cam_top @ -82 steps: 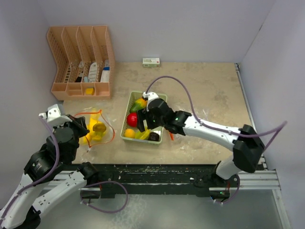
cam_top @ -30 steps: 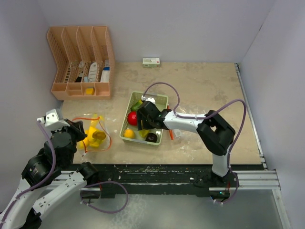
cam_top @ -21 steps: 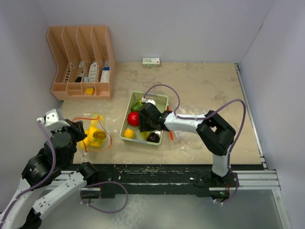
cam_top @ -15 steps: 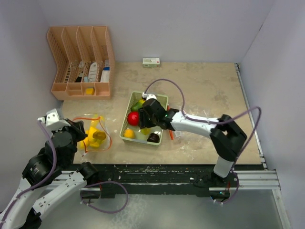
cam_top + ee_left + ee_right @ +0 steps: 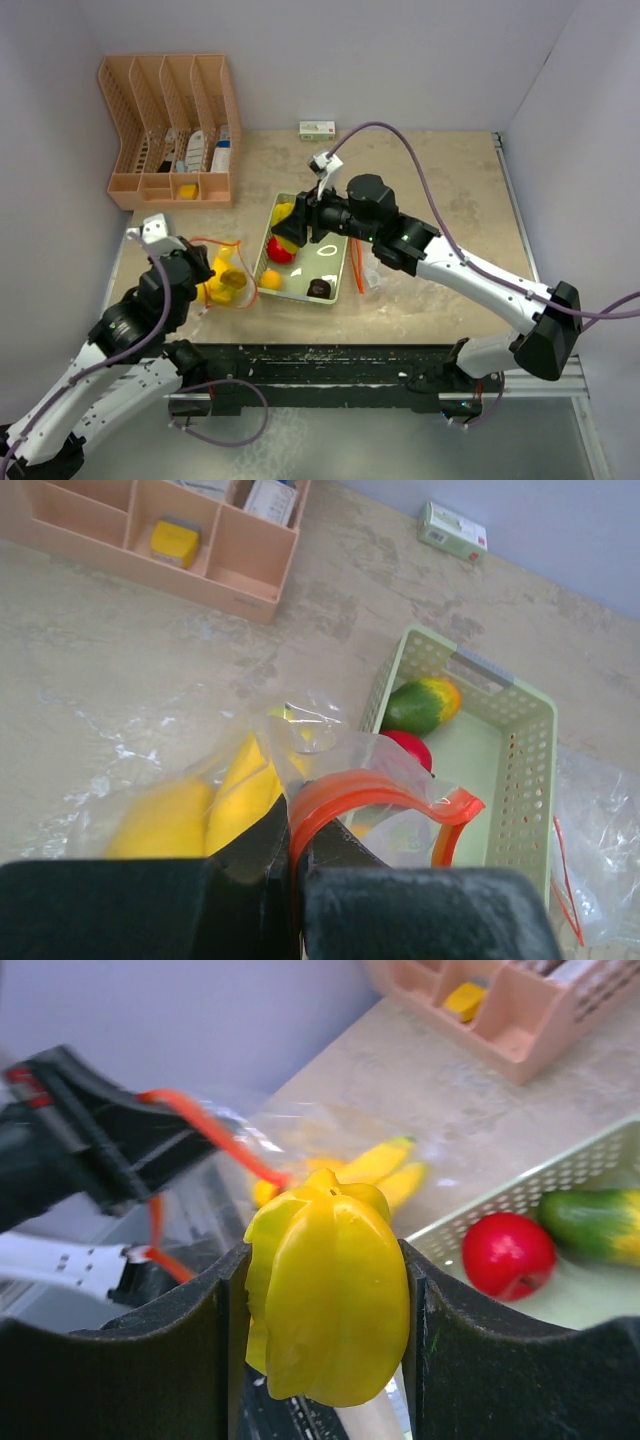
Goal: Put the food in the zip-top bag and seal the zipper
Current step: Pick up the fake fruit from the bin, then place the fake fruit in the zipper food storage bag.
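Right gripper [image 5: 328, 1360]: jaws part-way apart, clamping the yellow-green starfruit [image 5: 330, 1280] above the left side of the pale green tray [image 5: 340, 265].
Left gripper [image 5: 297, 900]: jaws shut tight on the zipper strip [image 5: 380, 785], propping up the mouth of the zip-top bag [image 5: 330, 745] just left of the tray.
In bag: bananas [image 5: 250, 780], yellow mango [image 5: 160, 820].
In tray: red apple [image 5: 405, 748], green-yellow mango [image 5: 420, 705].
My move: I'd carry the starfruit left off the tray, centre it over the strip's loop and lower it inside before releasing.
Risk: the mouth looks narrow, so the fruit may snag.
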`<move>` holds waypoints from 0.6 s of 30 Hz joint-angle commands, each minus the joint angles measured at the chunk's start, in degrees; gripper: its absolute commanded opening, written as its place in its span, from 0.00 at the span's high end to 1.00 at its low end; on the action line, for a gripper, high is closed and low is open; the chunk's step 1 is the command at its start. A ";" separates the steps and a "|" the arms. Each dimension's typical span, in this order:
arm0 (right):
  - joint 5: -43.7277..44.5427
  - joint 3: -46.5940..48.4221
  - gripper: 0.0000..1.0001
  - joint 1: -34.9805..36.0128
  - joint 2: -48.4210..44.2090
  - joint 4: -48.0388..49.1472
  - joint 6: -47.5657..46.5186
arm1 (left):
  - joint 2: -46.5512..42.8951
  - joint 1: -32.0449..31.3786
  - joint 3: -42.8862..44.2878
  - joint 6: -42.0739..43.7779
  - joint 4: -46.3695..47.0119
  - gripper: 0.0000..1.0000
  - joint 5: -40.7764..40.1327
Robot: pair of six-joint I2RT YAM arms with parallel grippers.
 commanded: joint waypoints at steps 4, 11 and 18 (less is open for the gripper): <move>-13.42 -0.21 0.64 2.97 1.98 9.22 0.70 | 5.45 -0.07 -8.23 -0.40 19.35 1.00 7.63; -13.74 -1.67 0.64 5.03 4.46 11.64 2.65 | 9.53 -0.09 -6.06 -0.31 21.82 1.00 9.47; -11.63 -5.99 0.65 5.49 8.23 15.44 7.94 | 7.16 -0.11 -5.30 -0.62 19.90 1.00 8.58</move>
